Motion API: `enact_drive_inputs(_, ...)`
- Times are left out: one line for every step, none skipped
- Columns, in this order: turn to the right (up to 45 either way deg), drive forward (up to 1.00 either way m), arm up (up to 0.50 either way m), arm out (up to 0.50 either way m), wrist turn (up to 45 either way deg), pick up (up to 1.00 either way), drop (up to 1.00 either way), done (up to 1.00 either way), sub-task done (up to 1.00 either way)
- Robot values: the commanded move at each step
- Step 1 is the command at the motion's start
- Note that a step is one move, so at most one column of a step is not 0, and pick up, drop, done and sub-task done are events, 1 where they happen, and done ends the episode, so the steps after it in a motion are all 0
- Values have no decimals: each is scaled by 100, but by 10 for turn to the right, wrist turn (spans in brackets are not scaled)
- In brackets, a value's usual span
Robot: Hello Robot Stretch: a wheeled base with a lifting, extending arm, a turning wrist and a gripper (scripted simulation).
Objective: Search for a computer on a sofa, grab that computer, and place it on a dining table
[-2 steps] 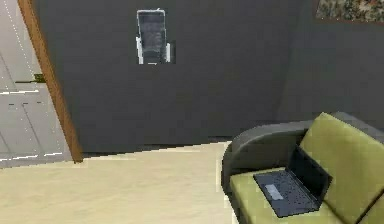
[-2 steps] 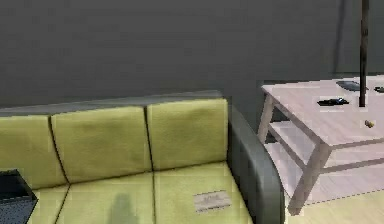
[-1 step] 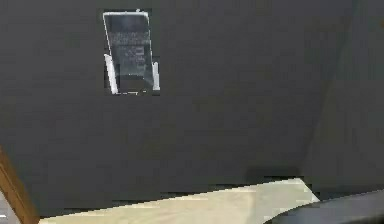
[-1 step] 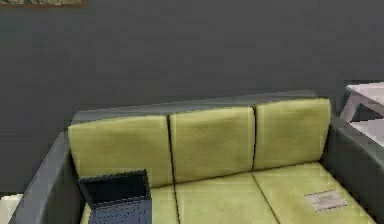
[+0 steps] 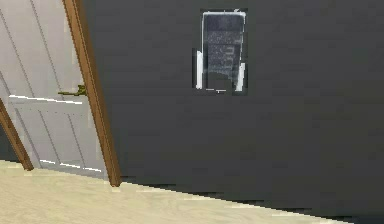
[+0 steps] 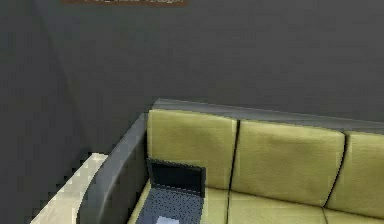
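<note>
An olive-green sofa (image 6: 285, 160) with a grey frame fills the lower right of the arm side view, against a dark wall. On its leftmost seat, next to the grey armrest (image 6: 118, 180), sits a laptop computer (image 6: 173, 192) with its dark lid raised and its light keyboard deck reaching the bottom edge.
In the forward view a dark wall stands close ahead, with a framed picture (image 5: 221, 51) hung on it. A white panelled door (image 5: 45, 90) with a brass handle and wooden frame stands at the left. Beige wood (image 5: 60, 200) covers the floor. A brown frame edge (image 6: 125, 2) shows at the arm side view's top.
</note>
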Motion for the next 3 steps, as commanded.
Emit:
enact_drive_inputs(0, 0, 42, 0, 0, 0, 0, 0, 0)
enact_drive_inputs(0, 0, 0, 20, 0, 0, 0, 0, 0)
enact_drive_inputs(0, 0, 0, 0, 450, 0, 0, 0, 0)
